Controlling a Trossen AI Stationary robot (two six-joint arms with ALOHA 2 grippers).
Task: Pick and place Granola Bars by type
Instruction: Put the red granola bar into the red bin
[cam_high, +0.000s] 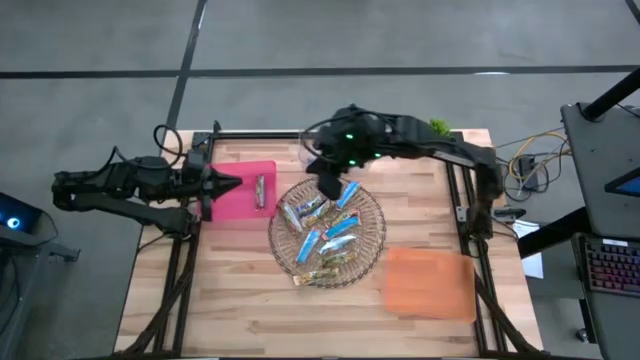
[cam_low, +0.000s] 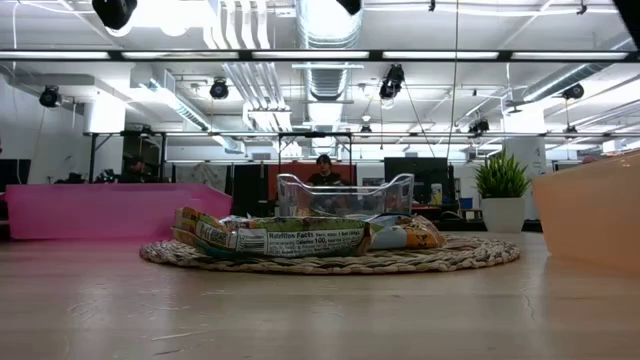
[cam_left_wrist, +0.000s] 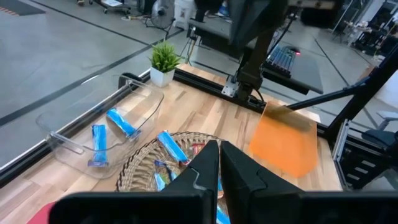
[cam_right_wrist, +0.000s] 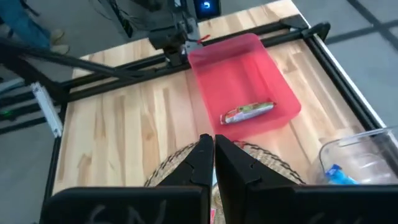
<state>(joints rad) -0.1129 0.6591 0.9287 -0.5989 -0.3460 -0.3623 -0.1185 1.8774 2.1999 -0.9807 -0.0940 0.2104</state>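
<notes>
Right end effector (cam_high: 328, 186), fingers pressed together and empty, hangs at the wicker tray's (cam_high: 372, 252) upper-left rim, frame centre, where the Granola Bars (cam_high: 322, 232) lie heaped; left end effector (cam_high: 232, 183), likewise closed, waits over the pink bin (cam_high: 240, 203).

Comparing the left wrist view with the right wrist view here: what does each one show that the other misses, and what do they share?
Only the left wrist view shows the orange bin, the small potted plant and two blue bars lying inside the clear bin. Only the right wrist view shows the one brownish-green bar in the pink bin. Both show the wooden table, the wicker tray's rim, part of the clear bin, and their own shut jaws up front.
</notes>
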